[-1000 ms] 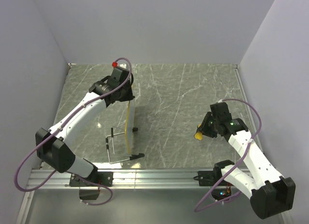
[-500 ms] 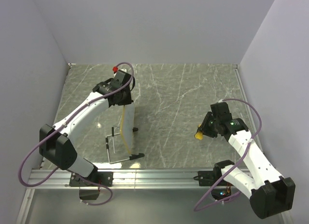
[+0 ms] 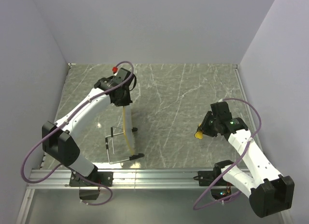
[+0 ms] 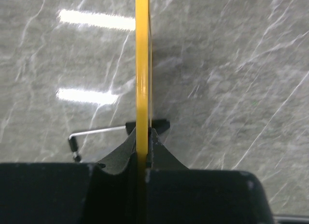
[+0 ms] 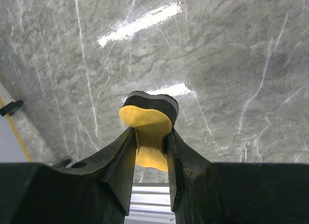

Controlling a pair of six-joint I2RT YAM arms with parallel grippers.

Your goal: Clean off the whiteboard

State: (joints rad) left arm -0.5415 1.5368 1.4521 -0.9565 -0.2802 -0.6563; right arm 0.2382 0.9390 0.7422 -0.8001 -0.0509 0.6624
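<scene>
While the left arm stretches over the left half of the grey marbled bench [image 3: 183,98], its left pincer [image 4: 142,143] is clamped on the top edge of the whiteboard [image 4: 142,64]. The whiteboard stands upright on its long edge, left of the bench's middle, so the camera on the left wrist sees only its thin yellow frame, edge-on. One pale face can be seen from above, at a steep slant. Two small black feet stick out at the base of the board, resting on the bench. A thin metal wire rod [image 4: 99,131] with a black tip lies on the bench just left of the board. Well apart from it, on the right side, the right pincer [image 5: 150,137] hovers above the bench, closed on a small yellow eraser [image 5: 145,119] with a dark felt layer facing away from the fingers.
</scene>
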